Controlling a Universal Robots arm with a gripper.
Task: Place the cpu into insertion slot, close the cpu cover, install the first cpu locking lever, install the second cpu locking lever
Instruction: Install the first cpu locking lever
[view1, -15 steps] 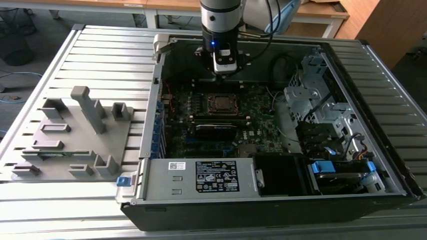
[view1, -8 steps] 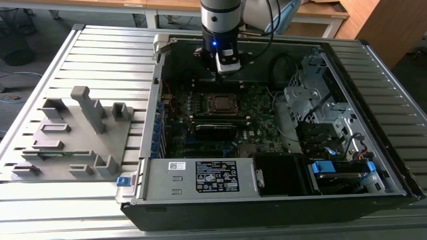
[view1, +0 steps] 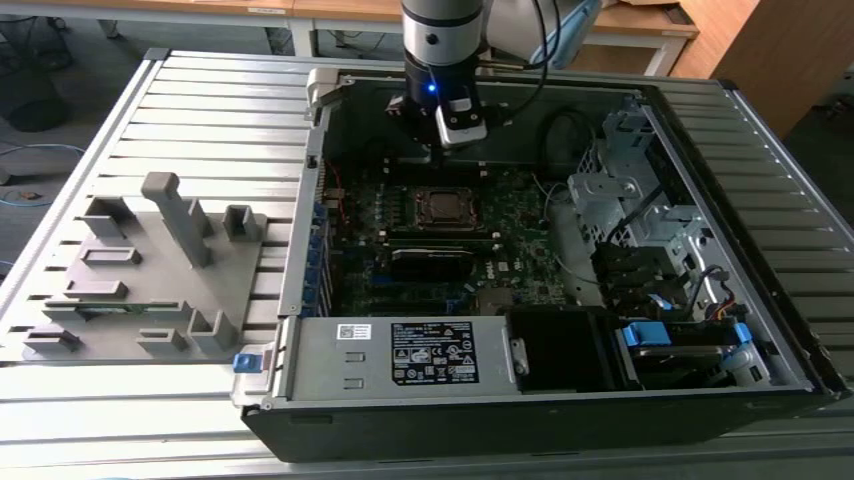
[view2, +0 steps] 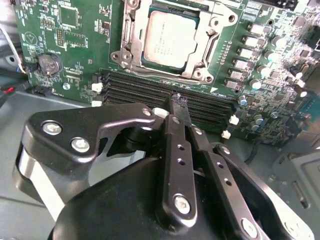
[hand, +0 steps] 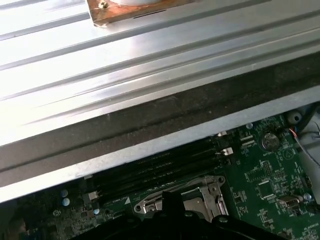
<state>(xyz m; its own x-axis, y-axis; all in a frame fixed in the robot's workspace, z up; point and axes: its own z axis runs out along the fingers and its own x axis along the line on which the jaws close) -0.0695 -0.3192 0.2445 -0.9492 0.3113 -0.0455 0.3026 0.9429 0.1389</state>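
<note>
Black metal fingers (view2: 179, 102) of the gripper (view1: 442, 152) sit pressed together with nothing between them, their tips hanging above the long memory slots (view2: 165, 95) on the green motherboard (view2: 65, 45), just short of the socket. In the exterior view the arm stands over the far part of the open computer case (view1: 694, 110), its tool pointing down beside the insertion slot (view1: 442, 207).

Beyond the fingertips, the cpu (view2: 170, 40) already lies flat inside the insertion slot, and the cpu cover (view2: 150, 62) appears to be down around it, its silver frame framing the chip. Whether either locking lever is latched I cannot tell.

The risk, as I judge it, lies in the crowding. A tip travelling low toward the socket could strike the memory slots or their white clips (view2: 231, 120), or scrape the small capacitors (view2: 255, 82) lined up beside the socket. Pressing on an unseated frame could shift the chip and bend the contacts beneath. A lever caught off-centre by such narrow tips could spring free.
</note>
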